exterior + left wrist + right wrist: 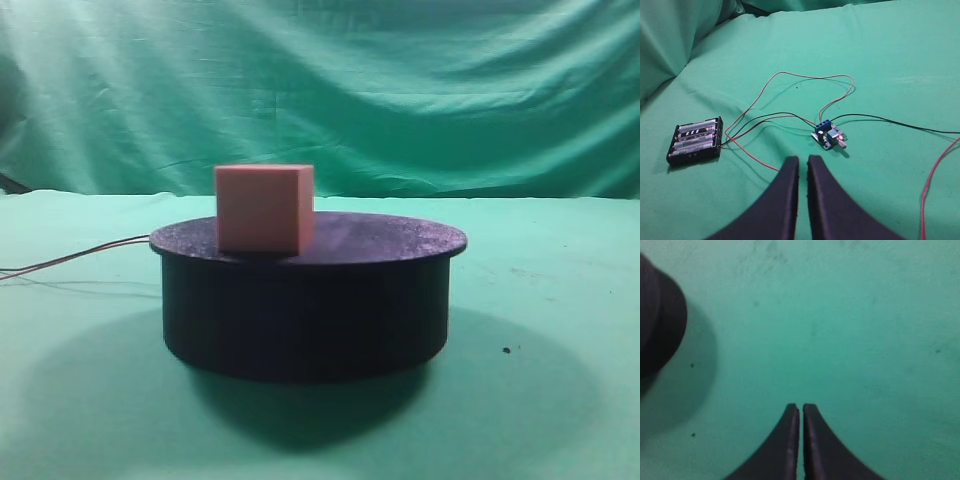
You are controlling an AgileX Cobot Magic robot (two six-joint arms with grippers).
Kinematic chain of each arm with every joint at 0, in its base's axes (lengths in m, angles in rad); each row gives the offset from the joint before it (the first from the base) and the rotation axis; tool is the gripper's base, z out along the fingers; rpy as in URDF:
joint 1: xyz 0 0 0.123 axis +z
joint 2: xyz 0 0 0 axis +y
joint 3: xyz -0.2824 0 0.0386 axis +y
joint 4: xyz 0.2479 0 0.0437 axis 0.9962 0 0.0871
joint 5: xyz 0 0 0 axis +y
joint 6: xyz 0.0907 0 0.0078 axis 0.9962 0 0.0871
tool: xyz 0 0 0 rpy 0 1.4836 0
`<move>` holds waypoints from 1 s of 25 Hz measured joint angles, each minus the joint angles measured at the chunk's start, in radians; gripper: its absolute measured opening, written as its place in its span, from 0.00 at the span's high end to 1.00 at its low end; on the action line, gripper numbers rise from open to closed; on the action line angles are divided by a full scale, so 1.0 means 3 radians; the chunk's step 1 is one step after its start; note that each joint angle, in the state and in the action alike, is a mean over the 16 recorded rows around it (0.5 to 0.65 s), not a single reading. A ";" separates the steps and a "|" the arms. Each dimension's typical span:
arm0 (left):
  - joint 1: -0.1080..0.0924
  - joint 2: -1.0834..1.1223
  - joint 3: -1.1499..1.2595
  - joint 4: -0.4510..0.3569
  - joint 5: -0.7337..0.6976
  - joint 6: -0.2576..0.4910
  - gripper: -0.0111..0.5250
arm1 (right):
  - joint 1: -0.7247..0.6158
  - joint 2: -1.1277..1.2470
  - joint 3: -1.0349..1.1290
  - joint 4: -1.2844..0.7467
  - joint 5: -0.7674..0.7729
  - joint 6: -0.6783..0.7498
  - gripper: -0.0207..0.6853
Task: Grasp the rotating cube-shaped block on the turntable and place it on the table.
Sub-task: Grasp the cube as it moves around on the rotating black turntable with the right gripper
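- The block (264, 208) is plain salmon pink, matte on every face shown.
- The turntable (305, 310) is black with a purple cast; its flat top carries fine pale speckles.
- The counter (560, 300) wears green cloth, and the draped backdrop (400, 90) matches it.
- The wires (790, 95) run red and black.
- The battery holder (695, 141) is black, with silver-grey cells.
- The small circuit board (829, 136) is blue.
- The left hand (803, 167) and right hand (801, 412) have black fingers.
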 joint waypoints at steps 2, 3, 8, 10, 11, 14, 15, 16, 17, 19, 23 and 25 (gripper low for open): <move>0.0000 0.0000 0.0000 0.0000 0.0000 0.0000 0.98 | 0.0148 0.0186 -0.0191 -0.0064 0.0036 0.0092 0.92; 0.0000 0.0000 0.0000 0.0000 0.0000 0.0000 0.98 | 0.0206 0.0276 -0.0287 -0.0091 0.0061 0.0133 0.88; 0.0000 0.0000 0.0000 0.0000 0.0000 0.0000 0.98 | 0.0359 0.0686 -0.0711 -0.0150 0.0220 0.0248 0.63; 0.0000 0.0000 0.0000 0.0000 0.0000 0.0000 0.98 | 0.0377 0.0826 -0.0837 -0.0133 0.0277 0.0249 0.51; 0.0000 0.0000 0.0000 0.0000 0.0000 0.0000 0.98 | 0.0380 0.0889 -0.0889 -0.0118 0.0303 0.0245 0.45; 0.0000 0.0000 0.0000 0.0000 0.0000 0.0000 0.98 | 0.0383 0.1056 -0.1004 -0.0053 0.0359 0.0221 0.29; 0.0000 0.0000 0.0000 0.0000 0.0000 0.0000 0.98 | 0.0384 0.1104 -0.1030 -0.0030 0.0368 0.0210 0.24; 0.0000 0.0000 0.0000 0.0000 0.0000 0.0000 0.98 | 0.0384 0.1150 -0.1050 -0.0007 0.0371 0.0197 0.21; 0.0000 0.0000 0.0000 0.0000 0.0000 0.0000 0.98 | 0.0384 0.1195 -0.1066 0.0016 0.0367 0.0181 0.18; 0.0000 0.0000 0.0000 0.0000 0.0000 0.0000 0.98 | 0.0385 0.1280 -0.1085 0.0052 0.0343 0.0146 0.16; 0.0000 0.0000 0.0000 0.0000 0.0000 0.0000 0.98 | 0.0386 0.1432 -0.1103 0.0055 0.0272 0.0094 0.26; 0.0000 0.0000 0.0000 0.0000 0.0000 0.0000 0.98 | 0.0381 0.1489 -0.1121 0.0024 0.0255 0.0088 0.34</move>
